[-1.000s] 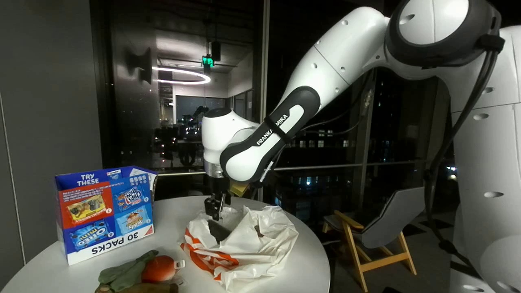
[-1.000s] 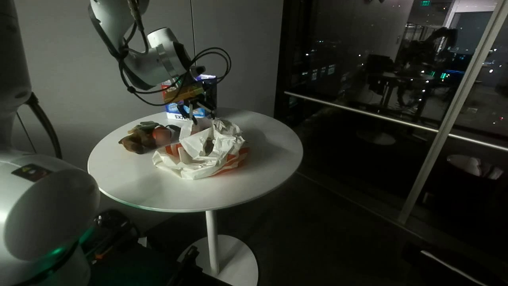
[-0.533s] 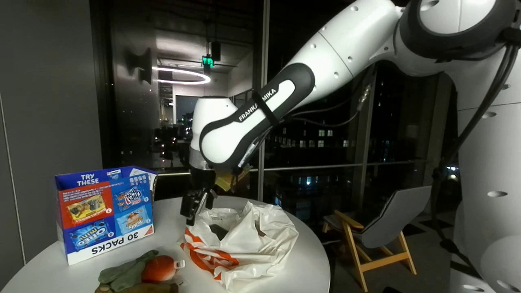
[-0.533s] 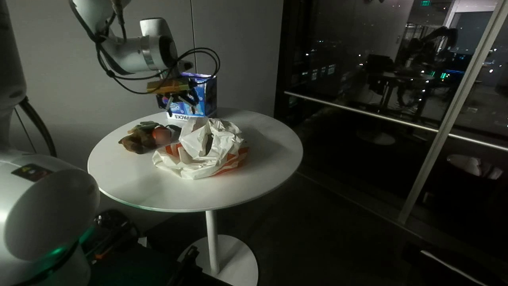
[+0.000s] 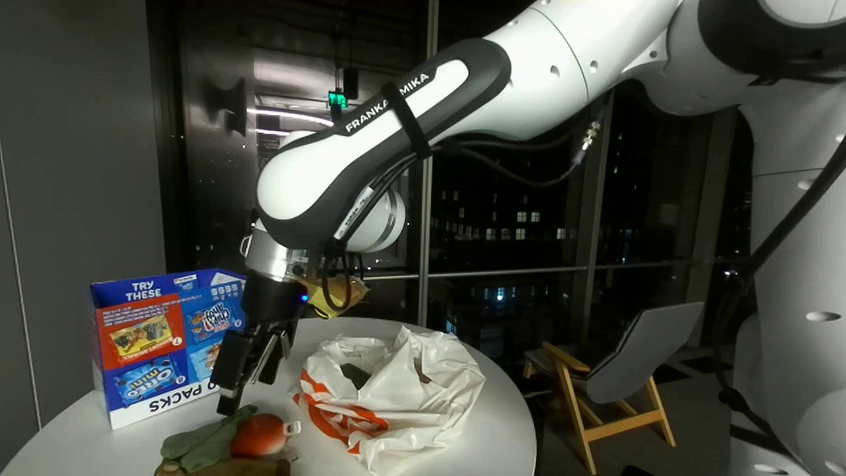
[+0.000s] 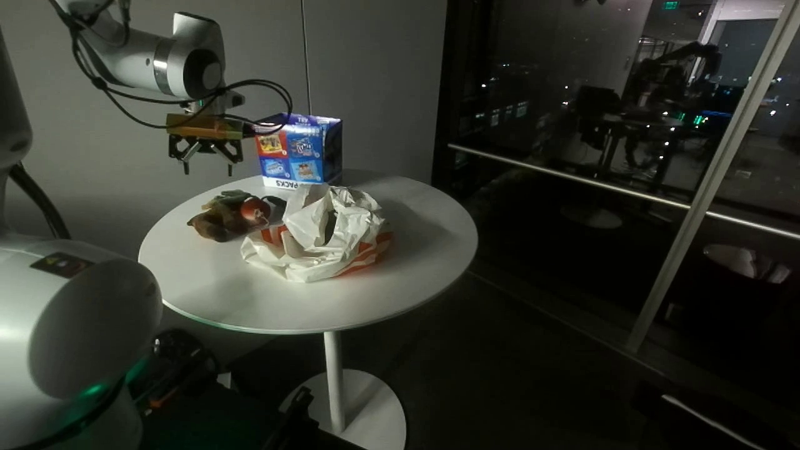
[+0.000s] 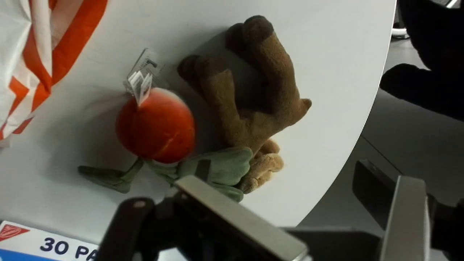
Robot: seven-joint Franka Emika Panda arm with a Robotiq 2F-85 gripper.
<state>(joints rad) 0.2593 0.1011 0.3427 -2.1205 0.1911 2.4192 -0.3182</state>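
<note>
1. Above the round white table (image 6: 269, 306), your gripper (image 6: 207, 167) hangs near the red toy (image 7: 156, 127), released: its fingers stand well spread, with nothing between them.
2. Your red toy lies on the tabletop between the plastic bag (image 5: 429, 396) and the brown soft toy (image 7: 259, 123); in the wrist view, its green leaves (image 7: 226, 161) overlap the brown soft toy's tan end.
3. Your wrist view gives you the brown soft toy's forked limbs, cut off by the frame's lower edge in an exterior view (image 5: 244, 467). The table's pedestal (image 6: 335, 381) shows in an exterior view but not from the wrist.
4. On the snack box (image 5: 149, 330), you can read "TRY THESE" upright, with "OREO mini", "CHIPS AHOY!" and "PACKS" upside down. Your wrist view turns "30 PA" the right way up. Along the arm (image 5: 297, 182) you read "FRANKA", then "MIKA" past a black strap (image 5: 406, 122).
5. You see thin, crumpled white plastic with red-orange stripes on the bag. The red toy is round, with small white tags (image 7: 140, 87); the brown soft toy is fuzzy and knobbly. Your gripper's pads (image 7: 406, 217) are flat and pale.
</note>
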